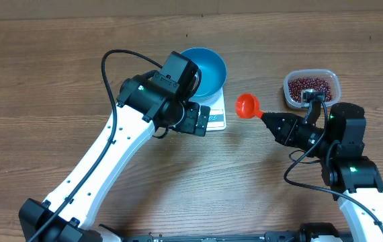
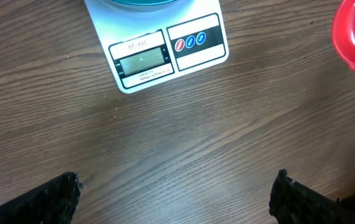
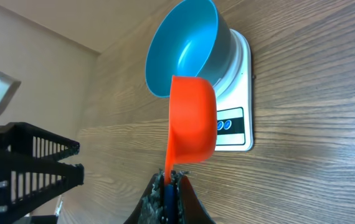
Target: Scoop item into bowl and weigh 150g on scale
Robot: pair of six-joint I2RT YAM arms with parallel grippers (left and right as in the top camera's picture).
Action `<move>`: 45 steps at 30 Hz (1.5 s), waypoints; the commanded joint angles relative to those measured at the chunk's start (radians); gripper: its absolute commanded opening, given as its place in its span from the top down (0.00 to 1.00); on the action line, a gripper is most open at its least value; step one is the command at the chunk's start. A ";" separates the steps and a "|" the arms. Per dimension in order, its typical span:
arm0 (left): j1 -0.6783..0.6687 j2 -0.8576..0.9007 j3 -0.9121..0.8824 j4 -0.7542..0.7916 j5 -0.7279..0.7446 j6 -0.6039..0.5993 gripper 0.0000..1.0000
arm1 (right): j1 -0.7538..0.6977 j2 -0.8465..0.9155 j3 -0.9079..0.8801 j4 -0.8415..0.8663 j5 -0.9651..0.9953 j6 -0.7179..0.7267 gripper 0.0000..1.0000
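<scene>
table (image 1: 44,67): matt wood grain | bowl (image 1: 210,66): smooth plastic | scoop (image 1: 246,105): glossy plastic

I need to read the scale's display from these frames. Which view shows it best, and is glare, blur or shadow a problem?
Left wrist: scale sharp and evenly lit, display pale with no digits readable; left claw tips dark, soft. Overhead: soft even light, scale small and partly under the left arm. Right wrist: tilted view, scoop blocks the display.
</scene>
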 commanded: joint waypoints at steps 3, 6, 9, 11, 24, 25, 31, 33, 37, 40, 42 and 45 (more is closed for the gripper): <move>0.004 -0.011 0.020 0.004 -0.014 0.030 0.00 | -0.002 -0.005 0.030 0.002 0.013 -0.023 0.96; 0.004 -0.011 0.020 0.004 -0.014 0.030 0.01 | -0.002 -0.005 0.030 -0.013 0.013 -0.023 0.96; 0.004 -0.011 0.020 0.004 -0.014 0.030 0.00 | -0.002 -0.005 0.030 -0.016 0.013 -0.023 0.96; 0.004 -0.011 0.020 0.004 -0.014 0.030 0.00 | -0.002 -0.005 0.030 -0.016 0.013 -0.023 0.96; 0.004 -0.011 0.020 0.004 -0.014 0.030 0.00 | -0.002 -0.005 0.030 -0.021 -0.003 -0.024 0.96; 0.004 -0.011 0.020 0.004 -0.014 0.030 0.00 | -0.002 -0.005 0.030 -0.021 -0.006 -0.024 0.96; 0.004 -0.011 0.020 0.004 -0.014 0.029 0.01 | -0.002 -0.005 0.030 -0.026 -0.010 -0.024 0.96; 0.004 -0.011 0.020 0.004 -0.014 0.030 0.00 | -0.002 -0.005 0.030 -0.027 -0.010 -0.024 0.96; 0.004 -0.011 0.020 0.004 -0.014 0.030 0.00 | -0.002 -0.005 0.030 -0.029 -0.010 -0.024 0.96; 0.004 -0.011 0.020 0.004 -0.014 0.030 0.00 | -0.002 -0.005 0.030 -0.029 -0.010 -0.024 0.96; 0.004 -0.011 0.020 0.004 -0.014 0.030 0.01 | -0.002 -0.005 0.030 -0.029 -0.010 -0.024 0.96; 0.004 -0.011 0.020 0.004 -0.014 0.030 0.00 | -0.002 -0.005 0.030 -0.027 -0.010 -0.024 0.96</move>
